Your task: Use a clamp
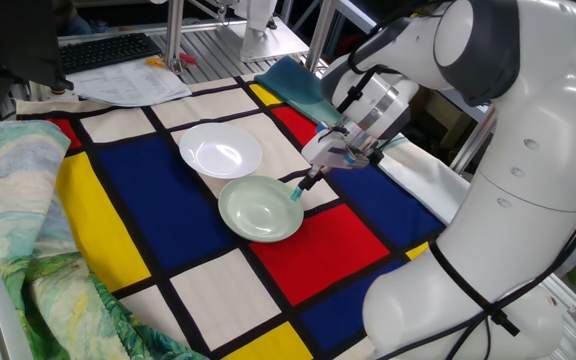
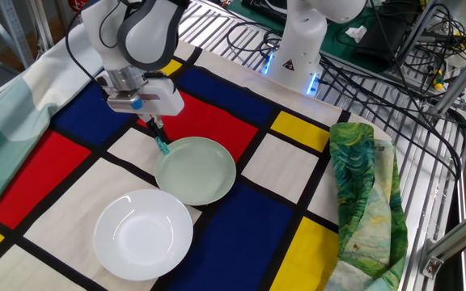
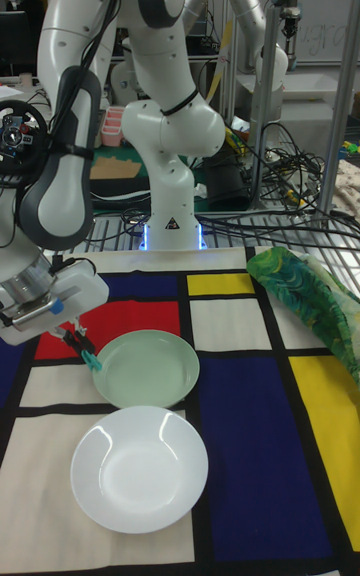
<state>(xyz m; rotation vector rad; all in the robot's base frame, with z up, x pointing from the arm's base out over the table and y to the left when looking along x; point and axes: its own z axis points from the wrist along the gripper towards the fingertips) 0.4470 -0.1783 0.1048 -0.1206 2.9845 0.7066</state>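
The clamp is a small teal clip held in the dark fingertips of my gripper, which is shut on it. Its tip touches the rim of the pale green bowl on the side nearest the arm. In the other fixed view the clamp hangs below the gripper at the upper left rim of the green bowl. The tall fixed view shows the same: clamp, gripper, and bowl.
A white bowl sits right beside the green one on the chequered cloth. A green patterned cloth lies bunched along one table edge. Cables and the robot base stand behind.
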